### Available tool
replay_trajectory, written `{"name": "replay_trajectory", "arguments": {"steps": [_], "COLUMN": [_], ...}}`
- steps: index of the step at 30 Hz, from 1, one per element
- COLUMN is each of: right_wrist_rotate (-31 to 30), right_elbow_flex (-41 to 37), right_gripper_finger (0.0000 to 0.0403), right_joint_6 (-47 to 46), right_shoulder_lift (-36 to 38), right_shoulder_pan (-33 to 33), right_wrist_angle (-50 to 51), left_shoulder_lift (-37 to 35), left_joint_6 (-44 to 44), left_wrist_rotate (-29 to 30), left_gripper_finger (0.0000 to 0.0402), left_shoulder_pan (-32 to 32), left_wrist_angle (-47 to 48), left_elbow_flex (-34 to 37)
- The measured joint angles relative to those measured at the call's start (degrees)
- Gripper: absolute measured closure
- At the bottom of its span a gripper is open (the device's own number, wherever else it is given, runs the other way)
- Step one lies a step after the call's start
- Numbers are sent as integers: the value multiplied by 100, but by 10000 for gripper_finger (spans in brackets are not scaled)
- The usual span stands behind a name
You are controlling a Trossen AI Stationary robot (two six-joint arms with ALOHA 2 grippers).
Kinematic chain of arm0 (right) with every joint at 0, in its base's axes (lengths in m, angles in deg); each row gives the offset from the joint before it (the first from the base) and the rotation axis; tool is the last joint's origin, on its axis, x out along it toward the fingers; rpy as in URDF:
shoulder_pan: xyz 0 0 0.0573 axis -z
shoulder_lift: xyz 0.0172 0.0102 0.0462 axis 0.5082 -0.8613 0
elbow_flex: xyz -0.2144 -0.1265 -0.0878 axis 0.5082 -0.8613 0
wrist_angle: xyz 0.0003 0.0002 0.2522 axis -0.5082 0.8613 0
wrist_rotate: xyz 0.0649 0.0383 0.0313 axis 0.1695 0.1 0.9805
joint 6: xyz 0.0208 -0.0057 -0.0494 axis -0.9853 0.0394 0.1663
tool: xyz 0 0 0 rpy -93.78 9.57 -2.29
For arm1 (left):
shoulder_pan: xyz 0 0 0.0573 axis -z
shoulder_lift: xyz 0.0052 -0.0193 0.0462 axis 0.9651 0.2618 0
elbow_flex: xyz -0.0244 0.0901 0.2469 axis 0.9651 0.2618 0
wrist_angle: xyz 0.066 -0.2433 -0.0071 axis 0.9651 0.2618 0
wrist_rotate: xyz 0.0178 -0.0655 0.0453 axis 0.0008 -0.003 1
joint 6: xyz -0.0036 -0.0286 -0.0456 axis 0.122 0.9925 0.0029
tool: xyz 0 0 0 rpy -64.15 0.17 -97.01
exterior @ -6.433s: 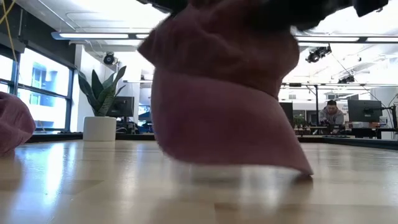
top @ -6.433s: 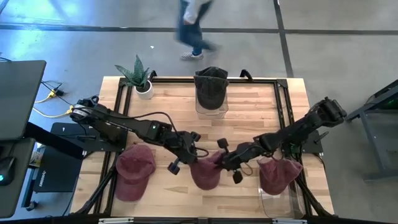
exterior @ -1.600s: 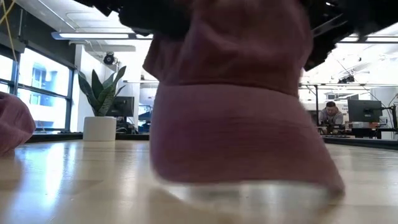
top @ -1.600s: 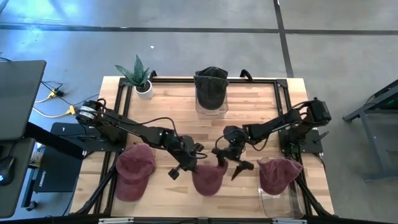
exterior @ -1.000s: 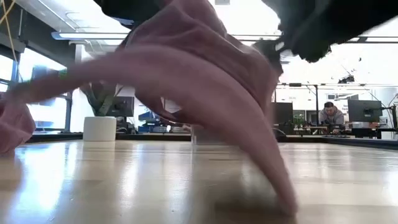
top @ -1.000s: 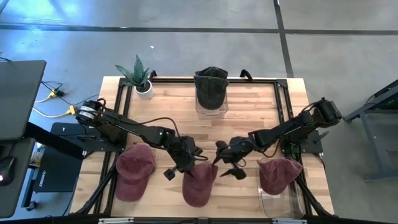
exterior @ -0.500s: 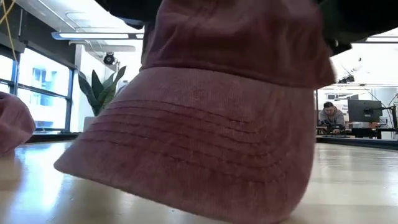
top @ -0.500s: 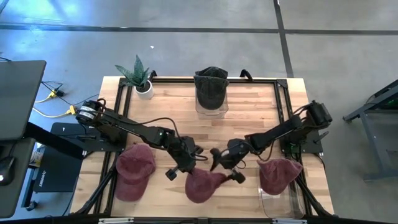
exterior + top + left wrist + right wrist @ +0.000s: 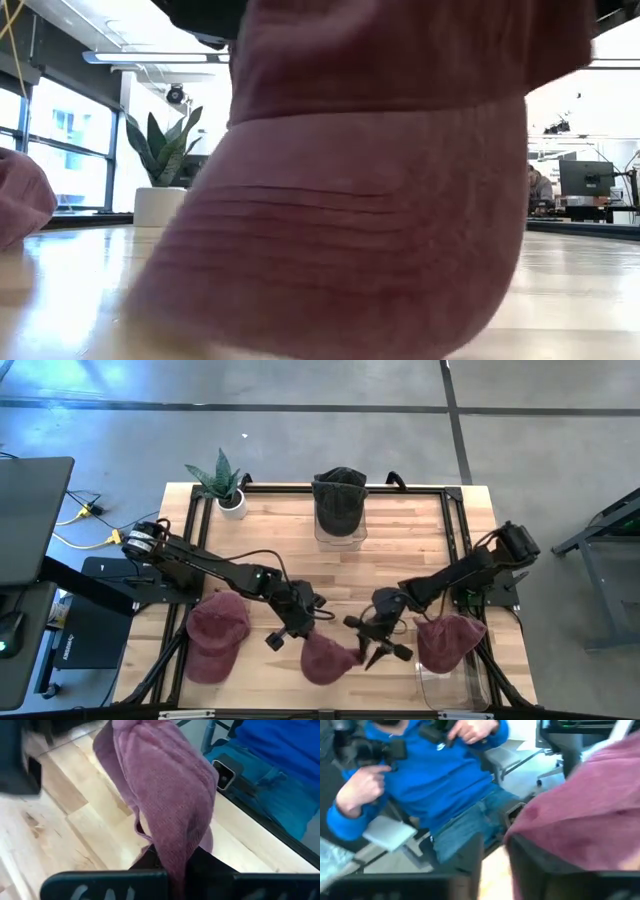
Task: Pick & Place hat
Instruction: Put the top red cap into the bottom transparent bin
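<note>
A maroon hat (image 9: 325,658) hangs near the table's front middle, filling the low view (image 9: 370,200) with its brim facing the camera. My left gripper (image 9: 303,628) is shut on it from its left. My right gripper (image 9: 378,645) stands just right of the hat, its fingers a little apart. In the right wrist view the hat (image 9: 585,815) lies over one finger. A second maroon hat (image 9: 215,632) lies at the front left. A third (image 9: 448,640) sits on a clear stand at the front right. My left gripper pinches a bunched fold of the hat's cloth (image 9: 172,862) between its two fingers, coming slanting down from the table's left. The hat hangs below the fingers, brim downward; whether the brim reaches the table I cannot tell. My right gripper: the hat's cloth (image 9: 520,832) overlaps one finger (image 9: 530,862); whether they touch I cannot tell.
A dark hat (image 9: 340,505) sits on a clear stand at the far middle, and a potted plant (image 9: 225,485) stands at the far left corner. A person in a blue top (image 9: 430,780) sits just beyond the table's near edge.
My right gripper has gone toward the table's near edge, alongside the hat, and turned. The hat, held by my left gripper, has swung from a slanted, stretched-out hang to hanging with its brim facing the near edge.
</note>
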Motion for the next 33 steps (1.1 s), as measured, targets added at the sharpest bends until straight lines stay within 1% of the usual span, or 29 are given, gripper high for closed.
{"name": "replay_trajectory", "arguments": {"steps": [3, 5, 6, 8, 10, 13, 16, 20, 24, 26, 27, 29, 33], "right_wrist_rotate": [-40, -273, -595, -1486, -2185, -2903, -3374, -3710, -3649, -3657, -3736, -3787, -3788], "right_elbow_flex": [0, 0, 0, 0, 0, 0, 0, 0, 0, 0, 7, 53, 104], "right_gripper_finger": [374, 394, 390, 373, 354, 322, 276, 192, 107, 76, 65, 52, 46], "right_joint_6": [339, 555, 552, 319, 71, -73, -70, -127, -284, -391, -502, -728, -990], "right_shoulder_lift": [242, 362, 424, 556, 687, 796, 810, 722, 401, 153, 68, 38, 328], "right_shoulder_pan": [-278, -448, -525, -606, -600, -590, -554, -417, -275, -211, -178, -122, -92], "right_wrist_angle": [254, 301, 352, 583, 1036, 1585, 1672, 1619, 1138, 794, 730, 953, 1626], "left_shoulder_lift": [0, 2, 2, 2, 2, 2, 2, 2, 2, 2, 2, 2, 2], "left_joint_6": [-1, -5, -9, -32, -48, -49, -49, -103, -111, -123, -136, -137, -138], "left_wrist_rotate": [-47, -46, -35, 151, 381, 584, 620, 686, 732, 801, 838, 907, 955], "left_gripper_finger": [401, 401, 401, 401, 401, 401, 401, 401, 401, 401, 401, 401, 401], "left_shoulder_pan": [125, 232, 284, 367, 433, 434, 430, 432, 432, 432, 432, 431, 430], "left_wrist_angle": [14, -85, -136, -207, -227, -198, -203, -192, -183, -177, -157, -118, 29], "left_elbow_flex": [0, 0, 0, 0, 0, 0, 0, 0, 0, 0, 0, 2, 7]}}
